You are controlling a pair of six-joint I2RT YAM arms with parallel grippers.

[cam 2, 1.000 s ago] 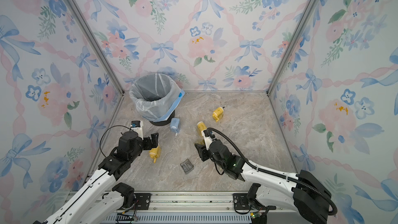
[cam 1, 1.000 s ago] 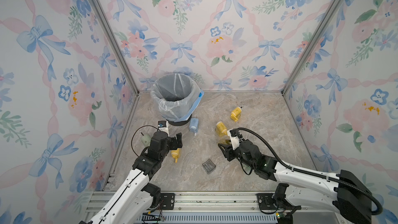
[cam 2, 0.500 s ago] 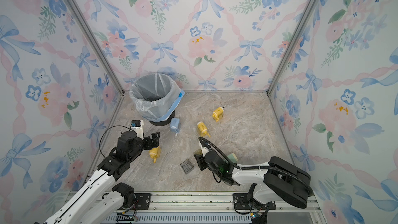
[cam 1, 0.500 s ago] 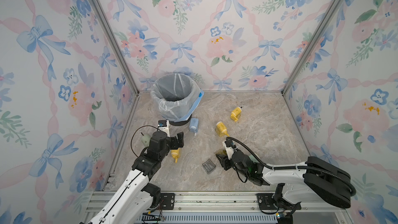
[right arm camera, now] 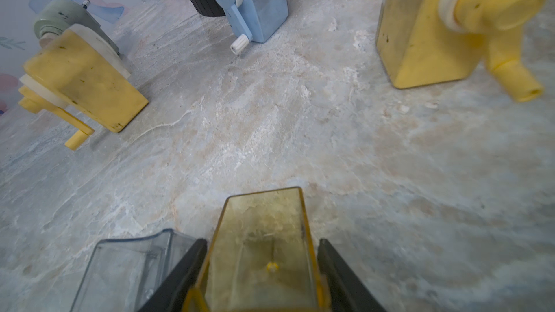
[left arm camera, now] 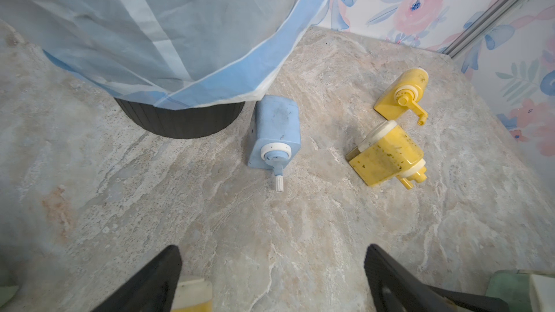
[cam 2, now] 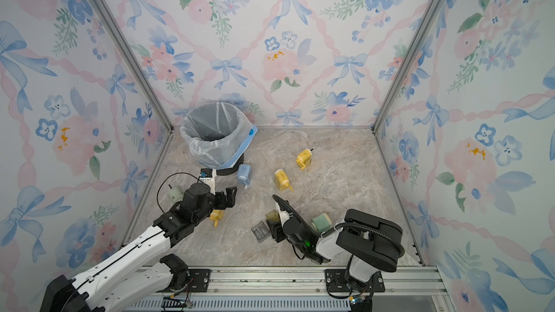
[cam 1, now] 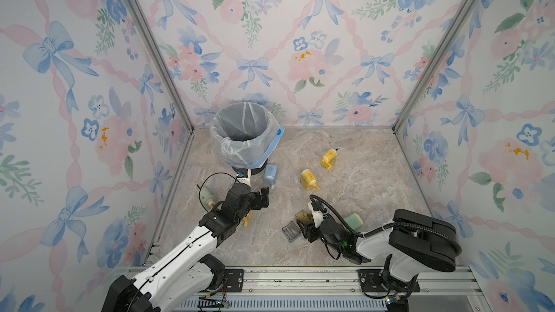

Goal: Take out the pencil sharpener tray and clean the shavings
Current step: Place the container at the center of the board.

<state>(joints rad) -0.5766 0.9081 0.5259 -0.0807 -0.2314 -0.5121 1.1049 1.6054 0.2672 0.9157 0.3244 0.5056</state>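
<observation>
The left gripper [cam 1: 260, 198] hung spread and empty over a yellow sharpener [left arm camera: 192, 294], seemingly waiting its turn. Beside the clear tray [right arm camera: 126, 265], probably a set-down spot, the amber shavings tray [cam 1: 301, 215] lay on the table [cam 1: 345, 175] between the right gripper [right arm camera: 262, 244]'s fingers. Whether they pinched it or had loosened could not be told.

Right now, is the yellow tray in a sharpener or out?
Out: the yellow tray sits between the right gripper's fingers, apart from every sharpener.
</observation>
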